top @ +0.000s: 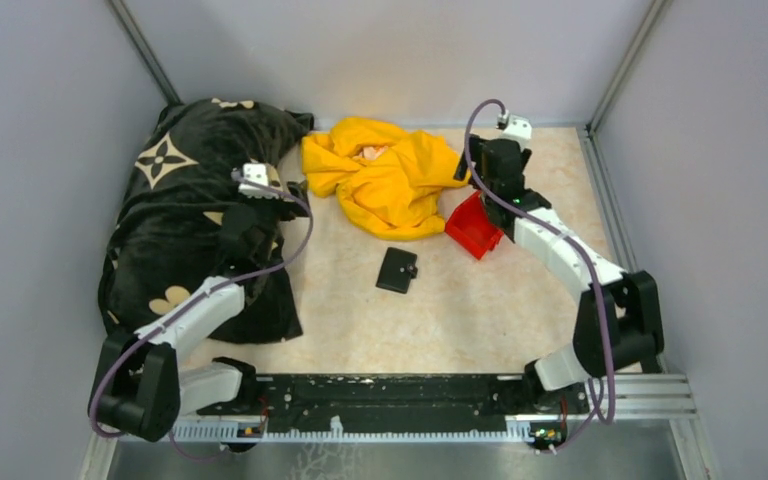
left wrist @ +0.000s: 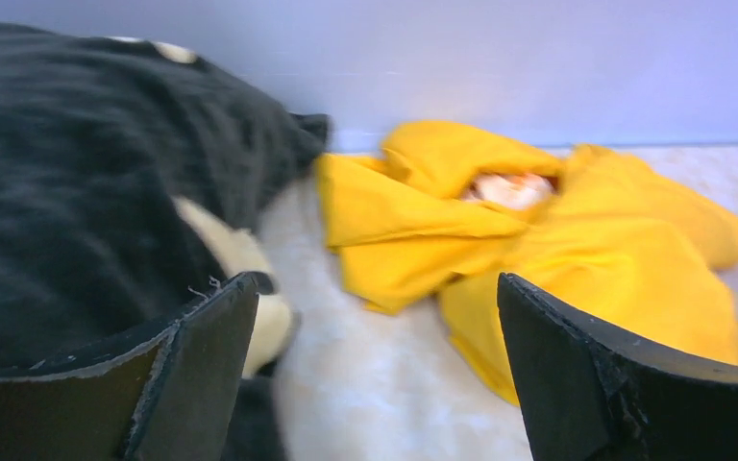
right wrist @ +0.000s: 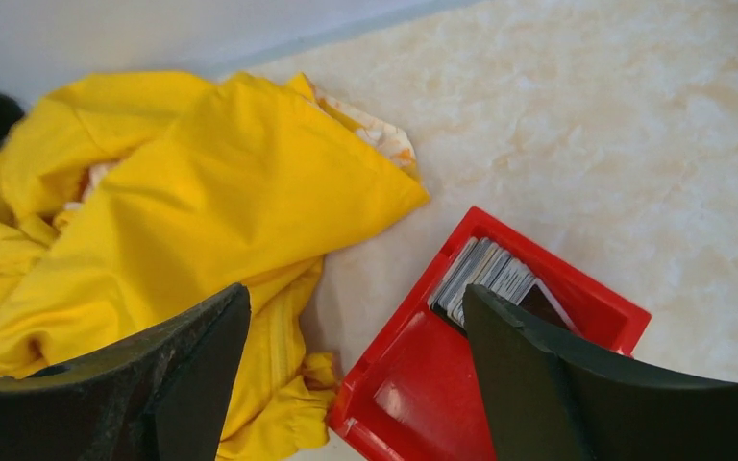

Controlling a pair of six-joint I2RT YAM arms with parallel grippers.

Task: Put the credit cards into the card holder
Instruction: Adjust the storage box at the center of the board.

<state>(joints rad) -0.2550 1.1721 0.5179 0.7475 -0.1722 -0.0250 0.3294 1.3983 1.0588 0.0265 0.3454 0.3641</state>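
Note:
A stack of grey-silver credit cards [right wrist: 480, 276] leans on edge inside a red bin [right wrist: 413, 384], partly behind one finger of my right gripper. The right gripper [right wrist: 356, 307] hovers open above the bin's left side and holds nothing; from above it [top: 493, 165] sits just behind the bin [top: 472, 228]. The card holder [top: 398, 269], a small black wallet with a snap tab, lies folded on the table's middle. My left gripper [left wrist: 377, 298] is open and empty, high over bare table between the black blanket and the yellow cloth; in the top view it [top: 295, 190] is at the blanket's right edge.
A large black patterned blanket [top: 195, 215] covers the left side of the table. A crumpled yellow cloth [top: 385, 175] lies at the back middle, touching the bin's left corner. Grey walls close in the back and both sides.

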